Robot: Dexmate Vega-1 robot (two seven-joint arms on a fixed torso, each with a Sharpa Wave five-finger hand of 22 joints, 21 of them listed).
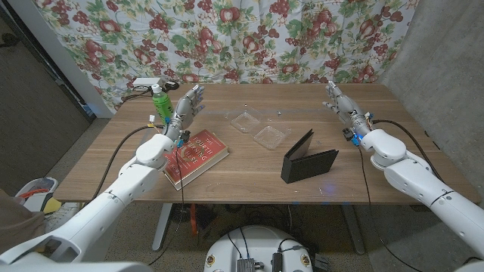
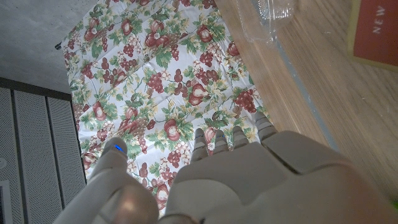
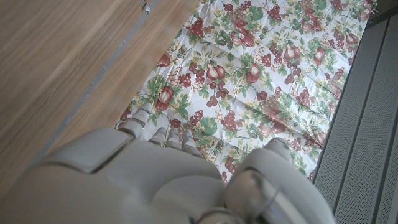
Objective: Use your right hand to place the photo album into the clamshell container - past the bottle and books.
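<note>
The black photo album (image 1: 308, 157) stands half open on its edge at the table's right of centre. A clear clamshell container (image 1: 259, 128) lies open in the middle, just behind the album. My right hand (image 1: 339, 100) is raised over the back right of the table, fingers apart, holding nothing, well behind and to the right of the album. My left hand (image 1: 189, 105) is up near the green bottle (image 1: 159, 101), fingers spread and empty. A red book (image 1: 195, 155) lies under my left forearm. Each wrist view looks along the palm of its own hand, my left hand (image 2: 249, 180) and my right hand (image 3: 155, 180).
A flowered curtain (image 1: 249, 38) hangs behind the wooden table (image 1: 249, 189). A white power strip (image 1: 144, 83) sits at the back left corner. Cables trail along both arms. A corner of the red book (image 2: 376, 31) and the clear container (image 2: 273, 15) show in the left wrist view.
</note>
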